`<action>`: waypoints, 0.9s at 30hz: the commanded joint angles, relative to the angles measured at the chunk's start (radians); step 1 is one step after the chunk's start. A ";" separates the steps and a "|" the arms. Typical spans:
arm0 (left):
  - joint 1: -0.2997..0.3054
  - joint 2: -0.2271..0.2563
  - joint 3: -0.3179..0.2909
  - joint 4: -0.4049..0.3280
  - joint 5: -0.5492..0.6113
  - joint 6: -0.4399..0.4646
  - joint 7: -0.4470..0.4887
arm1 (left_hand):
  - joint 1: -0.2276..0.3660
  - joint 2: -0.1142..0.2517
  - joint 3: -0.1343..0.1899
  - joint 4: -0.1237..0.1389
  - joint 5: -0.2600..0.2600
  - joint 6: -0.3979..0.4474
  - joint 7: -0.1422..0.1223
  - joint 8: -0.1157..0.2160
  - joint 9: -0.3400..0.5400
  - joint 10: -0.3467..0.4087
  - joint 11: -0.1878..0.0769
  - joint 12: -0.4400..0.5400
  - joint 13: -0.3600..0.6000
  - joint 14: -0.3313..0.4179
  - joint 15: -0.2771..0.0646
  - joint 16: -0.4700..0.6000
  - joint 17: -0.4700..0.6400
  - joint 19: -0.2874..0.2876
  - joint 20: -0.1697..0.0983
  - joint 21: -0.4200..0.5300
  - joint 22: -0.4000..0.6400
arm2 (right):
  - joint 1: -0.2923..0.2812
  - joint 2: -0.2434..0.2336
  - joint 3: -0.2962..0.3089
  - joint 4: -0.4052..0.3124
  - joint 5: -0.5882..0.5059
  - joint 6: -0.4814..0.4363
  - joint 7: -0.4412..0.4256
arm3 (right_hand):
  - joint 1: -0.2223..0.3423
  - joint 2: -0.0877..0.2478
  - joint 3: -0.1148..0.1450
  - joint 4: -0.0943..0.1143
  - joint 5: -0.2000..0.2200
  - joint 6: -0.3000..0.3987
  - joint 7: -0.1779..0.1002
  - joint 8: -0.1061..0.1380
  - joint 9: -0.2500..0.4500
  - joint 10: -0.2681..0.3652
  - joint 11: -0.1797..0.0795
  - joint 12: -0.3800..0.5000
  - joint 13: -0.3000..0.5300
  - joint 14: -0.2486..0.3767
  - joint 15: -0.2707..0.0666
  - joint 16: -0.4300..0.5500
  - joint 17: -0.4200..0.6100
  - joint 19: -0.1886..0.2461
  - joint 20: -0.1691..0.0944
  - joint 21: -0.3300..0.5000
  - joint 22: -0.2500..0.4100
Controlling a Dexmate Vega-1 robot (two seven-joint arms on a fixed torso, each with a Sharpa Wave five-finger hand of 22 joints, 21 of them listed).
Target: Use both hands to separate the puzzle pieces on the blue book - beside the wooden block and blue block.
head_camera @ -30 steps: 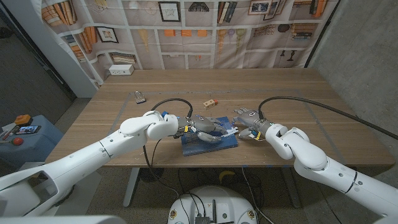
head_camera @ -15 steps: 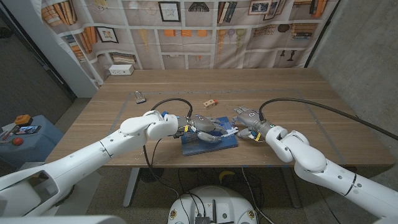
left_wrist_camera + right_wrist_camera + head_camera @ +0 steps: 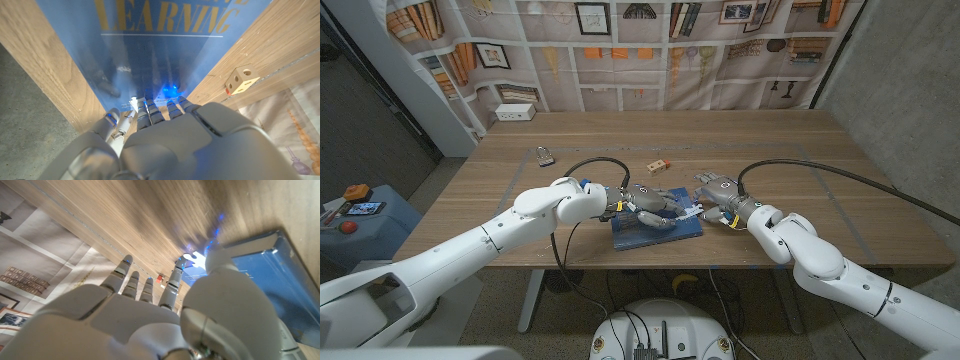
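While both arms reach in from the bottom corners of the head view, the left hand (image 3: pixel 648 203) rests over the blue book (image 3: pixel 660 228) at centre frame, and the right hand (image 3: pixel 718 196) stands at the book's right edge, fingers spread. The puzzle pieces (image 3: pixel 692 211) show as a pale speck between the two hands. A wooden block (image 3: pixel 658 165) lies just above the book.

From the left wrist view, the left hand's fingers (image 3: pixel 150 107) extend over the glossy cover; whether they pinch a piece cannot be told.

From the right wrist view, a small white piece (image 3: pixel 194 259) sits at the thumb's tip, apparently touched.

The pieces look thin, light and stiff, likely to slide on the slick cover; each is best pinched at its outer edges.
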 commanded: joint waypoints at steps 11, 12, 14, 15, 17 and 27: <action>0.005 0.001 0.002 0.001 -0.003 0.008 0.005 | 0.009 0.103 0.011 -0.001 -0.005 0.062 0.025 0.007 0.007 0.059 0.031 0.004 0.006 0.008 -0.085 -0.001 0.001 -0.055 -0.062 -0.001 0.003 | 0.000 -0.007 -0.008 -0.008 -0.009 0.001 -0.003 | 0.016 0.011 0.011 0.001 0.009 0.069 0.002 0.034 0.007 0.027 -0.014 0.008 0.002 0.016 -0.003 0.009 0.007 0.014 -0.002 0.000 0.003; 0.005 0.001 0.002 0.002 -0.004 0.008 0.005 | 0.009 0.103 0.011 -0.001 -0.005 0.062 0.026 0.007 0.007 0.059 0.031 0.003 0.006 0.008 -0.085 -0.001 0.001 -0.055 -0.062 -0.001 0.003 | 0.000 -0.009 -0.007 -0.011 -0.008 0.001 0.001 | 0.017 0.011 0.011 0.001 0.009 0.073 0.001 0.036 0.007 0.027 -0.014 0.008 0.002 0.014 -0.003 0.009 0.007 0.015 -0.004 -0.001 0.003; 0.005 0.000 0.003 0.003 -0.003 0.008 0.005 | 0.009 0.103 0.011 -0.002 -0.005 0.063 0.025 0.007 0.007 0.058 0.030 0.003 0.006 0.008 -0.085 -0.001 0.001 -0.055 -0.062 -0.001 0.003 | 0.002 -0.011 -0.006 -0.015 -0.008 0.002 0.015 | 0.019 0.012 0.011 0.002 0.009 0.080 0.001 0.039 0.008 0.026 -0.015 0.006 0.002 0.015 -0.005 0.009 0.007 0.016 -0.005 -0.001 0.003; 0.005 0.000 0.003 0.003 -0.003 0.008 0.006 | 0.009 0.103 0.012 -0.002 -0.005 0.063 0.026 0.007 0.007 0.058 0.031 0.003 0.006 0.008 -0.085 -0.001 0.001 -0.055 -0.063 -0.001 0.003 | 0.004 -0.012 -0.006 -0.017 -0.010 0.002 0.022 | 0.019 0.012 0.011 0.002 0.009 0.081 0.001 0.040 0.008 0.026 -0.015 0.006 0.002 0.015 -0.005 0.009 0.007 0.016 -0.005 -0.001 0.003; 0.007 0.000 0.003 0.002 -0.004 0.010 0.006 | 0.009 0.103 0.012 -0.002 -0.005 0.063 0.026 0.007 0.007 0.059 0.030 0.003 0.007 0.009 -0.085 -0.001 0.001 -0.054 -0.064 -0.001 0.003 | 0.005 -0.015 -0.005 -0.019 -0.008 0.007 0.027 | 0.020 0.013 0.011 0.002 0.009 0.086 0.001 0.042 0.009 0.024 -0.014 0.005 0.002 0.013 -0.006 0.008 0.007 0.017 -0.006 -0.001 0.003; 0.015 0.002 0.002 -0.005 -0.003 0.018 0.008 | 0.009 0.102 0.016 -0.003 -0.006 0.066 0.026 0.007 0.007 0.061 0.030 0.003 0.007 0.011 -0.085 -0.001 0.001 -0.050 -0.062 -0.001 0.003 | 0.019 -0.012 -0.007 -0.020 -0.006 0.024 0.063 | 0.026 0.019 0.013 0.003 0.010 0.100 0.000 0.049 0.010 0.016 -0.014 -0.001 0.001 0.007 -0.008 0.006 0.009 0.019 -0.009 -0.002 0.003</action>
